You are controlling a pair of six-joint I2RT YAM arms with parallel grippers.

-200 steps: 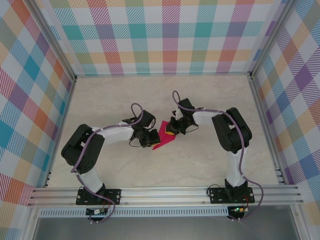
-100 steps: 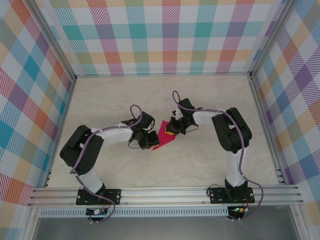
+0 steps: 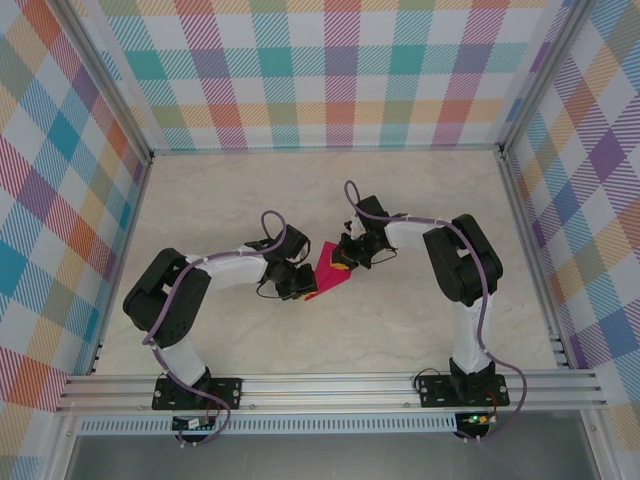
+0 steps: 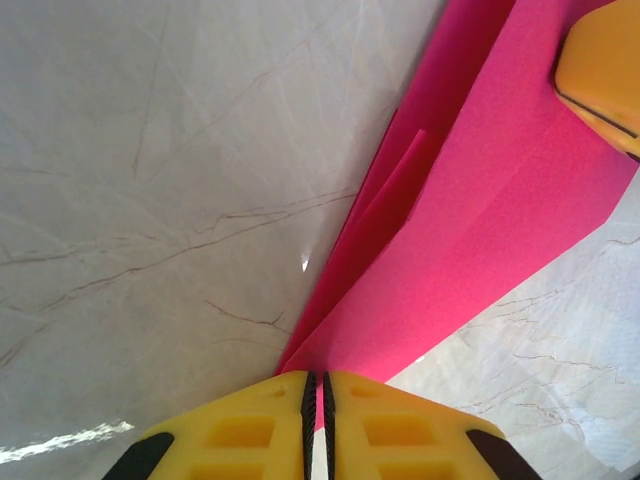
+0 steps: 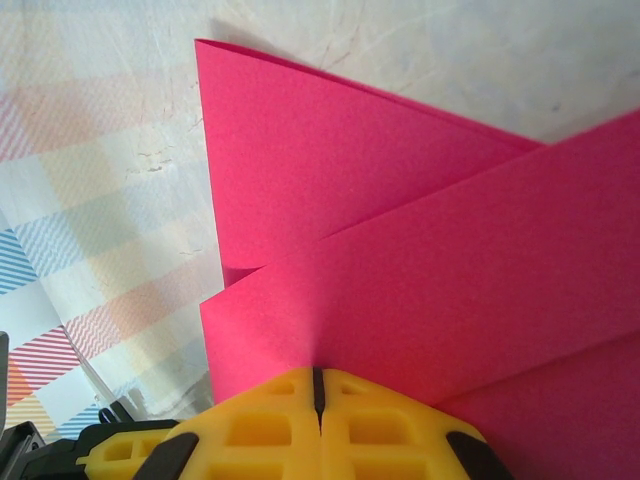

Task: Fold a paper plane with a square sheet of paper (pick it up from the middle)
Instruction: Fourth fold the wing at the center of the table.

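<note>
Pink folded paper [image 3: 329, 271] is a small patch from above; up close you see the left gripper [image 4: 316, 390] part open at its edge and the right gripper [image 5: 318, 380] clamped tight on it.

**Hot pink on pale marble, plaid all round**

The thin magenta-pink folded sheet of paper [image 3: 331, 272] is one plain, unpatterned colour. Its overlapping layers read a shade darker where shadow falls along the creases. My left pincer [image 4: 316, 400] has bright yellow fingers with thin black pads along their inner edges, and my right pincer [image 5: 318, 390] wears the same yellow and black. The flat stone-look counter [image 3: 400, 200] is cream-white with fine grey-brown veins. My left arm [image 3: 225, 268] and right arm [image 3: 460, 262] are black and white, trailing purple cables [image 3: 484, 325]. The side walls [image 3: 330, 70] carry a plaid of teal, orange, purple, pink, yellow and white. The metal frame rails [image 3: 330, 385] are silver-grey.
</note>
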